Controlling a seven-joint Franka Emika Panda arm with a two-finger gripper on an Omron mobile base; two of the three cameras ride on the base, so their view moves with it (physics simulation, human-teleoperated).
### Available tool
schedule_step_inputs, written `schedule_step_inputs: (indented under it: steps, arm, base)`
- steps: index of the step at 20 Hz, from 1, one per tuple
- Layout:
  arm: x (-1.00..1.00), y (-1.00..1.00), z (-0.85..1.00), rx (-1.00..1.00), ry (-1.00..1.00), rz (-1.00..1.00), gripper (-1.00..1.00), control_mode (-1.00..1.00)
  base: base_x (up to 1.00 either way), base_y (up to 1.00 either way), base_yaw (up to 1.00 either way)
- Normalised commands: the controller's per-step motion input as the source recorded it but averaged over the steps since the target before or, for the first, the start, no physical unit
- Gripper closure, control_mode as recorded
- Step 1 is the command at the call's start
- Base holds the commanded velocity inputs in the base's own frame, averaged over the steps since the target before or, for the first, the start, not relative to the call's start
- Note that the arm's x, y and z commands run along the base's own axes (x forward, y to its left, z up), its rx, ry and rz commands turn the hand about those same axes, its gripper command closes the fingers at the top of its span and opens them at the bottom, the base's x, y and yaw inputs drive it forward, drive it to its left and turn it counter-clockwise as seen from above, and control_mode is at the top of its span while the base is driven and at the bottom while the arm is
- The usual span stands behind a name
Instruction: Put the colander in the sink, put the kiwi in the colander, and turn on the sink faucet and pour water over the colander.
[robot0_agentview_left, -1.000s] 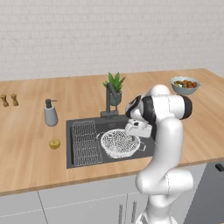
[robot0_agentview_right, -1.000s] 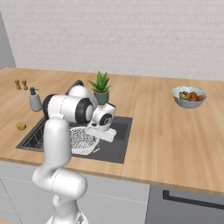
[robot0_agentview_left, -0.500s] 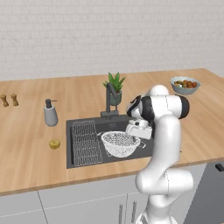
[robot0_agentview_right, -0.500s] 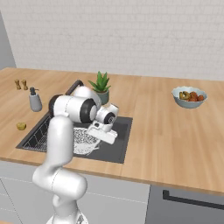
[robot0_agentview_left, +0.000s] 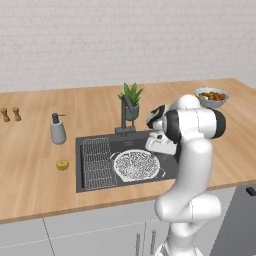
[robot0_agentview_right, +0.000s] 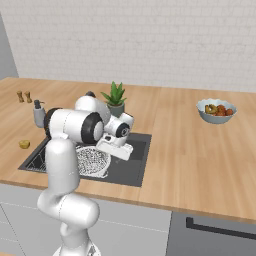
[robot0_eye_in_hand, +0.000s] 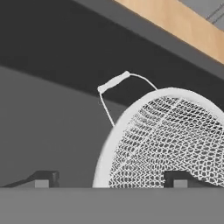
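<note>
A: Showing the colander (robot0_agentview_left: 136, 166) upright on the floor of the sink (robot0_agentview_left: 145, 137), just right of the wire rack (robot0_agentview_left: 97, 162) and in front of the sink faucet (robot0_agentview_left: 126, 112). White mesh bowl, thick rim; in the hand view, one thin wire handle (robot0_eye_in_hand: 113, 82) pointing toward the dark basin wall.

B: And the gripper (robot0_agentview_left: 159, 147)?

A: Hanging over the right part of the basin, just above the colander's right edge, pointing down at it. Jaws spread wide, pinching nothing. In the hand view, one fingertip (robot0_eye_in_hand: 43, 178) over bare sink floor, the other over the mesh, with the colander's rim passing between them and a gap on either side.

B: Position of the kiwi (robot0_agentview_left: 62, 164)?

A: Lying on the wooden counter (robot0_agentview_left: 30, 175), left of the sink and just beside its rim, nearer the front edge than the soap dispenser (robot0_agentview_left: 58, 129). Well apart from the colander, with the wire rack in between.

B: Other labelled items?

A: Potted plant (robot0_agentview_left: 131, 100) standing directly behind the faucet. Grey fruit bowl (robot0_agentview_left: 211, 96) far to the right, near the back of the counter. Two small shakers (robot0_agentview_left: 10, 114) far to the left. Faucet spout angled forward over the basin.
</note>
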Motion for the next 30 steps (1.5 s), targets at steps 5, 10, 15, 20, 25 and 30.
schedule_step_inputs:
  steps: [5,10,15,20,25,30]
  arm:
    - [-0.21,-0.32,0.87,0.06,-0.17,0.06,-1.0,-1.0]
    - [-0.72,-0.32,1.0,0.08,-0.24,0.03,-1.0,-1.0]
    - [-0.99,0.04,1.0,0.03,-0.23,0.0,-1.0,-1.0]
    - [-0.93,0.42,1.0,0.0,-0.21,0.0,-1.0,-1.0]
    - [-0.91,0.65,1.0,-0.03,-0.17,-0.01,-1.0,-1.0]
    - [-0.54,0.94,0.8,-0.05,-0.09,-0.23,-1.0,-1.0]
  base:
    - [0.0,0.0,0.0]
    - [0.0,0.0,0.0]
    - [0.0,0.0,0.0]
    - [0.0,0.0,0.0]
    - [0.0,0.0,0.0]
    - [0.0,0.0,0.0]
